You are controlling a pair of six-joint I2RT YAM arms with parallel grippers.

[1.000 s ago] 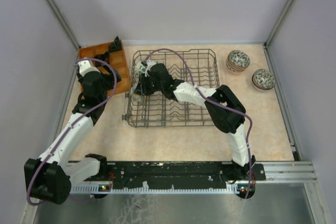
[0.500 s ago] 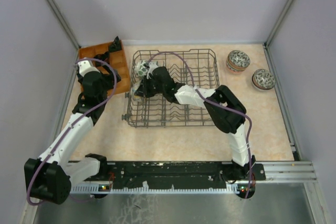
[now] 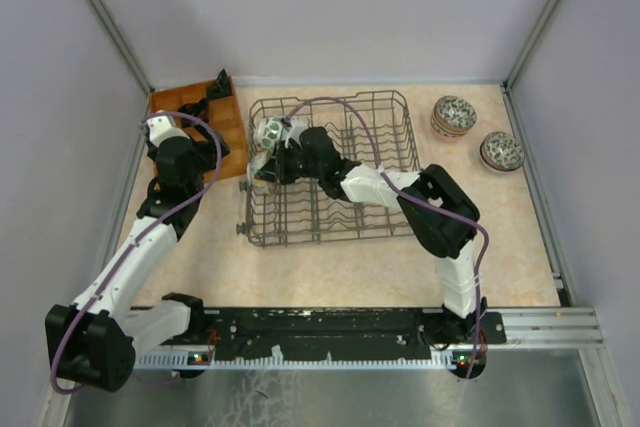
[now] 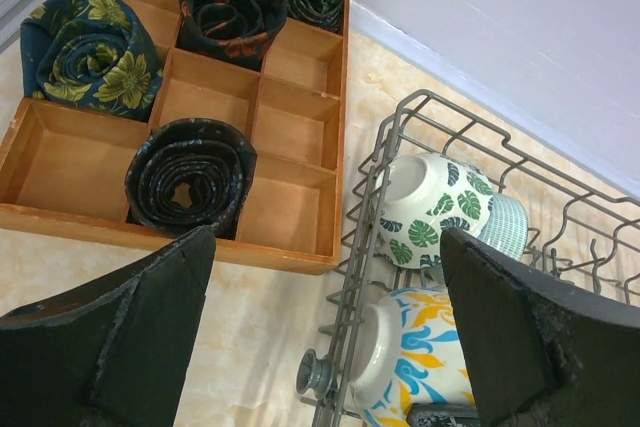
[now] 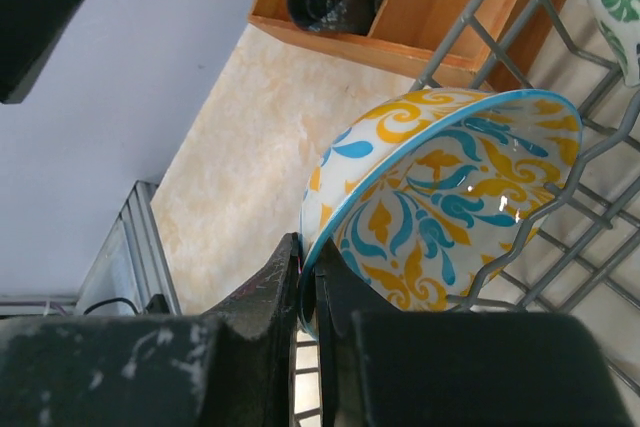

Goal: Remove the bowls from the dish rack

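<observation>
The right gripper (image 5: 308, 287) is closed tight on the rim of a yellow-and-blue bowl (image 5: 440, 207) at the left end of the dish rack (image 3: 320, 237). The left gripper (image 4: 325, 247) stands wide open beside that corner and holds nothing. Behind, a green-leaf bowl (image 4: 435, 212) sits in the rack.

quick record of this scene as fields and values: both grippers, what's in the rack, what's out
right gripper: shut on the rim of the yellow-blue bowl, at the left end of the rack
left gripper: open, holds nothing, over the tray
others in rack: green-leaf bowl, teal bowl behind it
out of rack, to its right: far speckled bowl, near speckled bowl
</observation>
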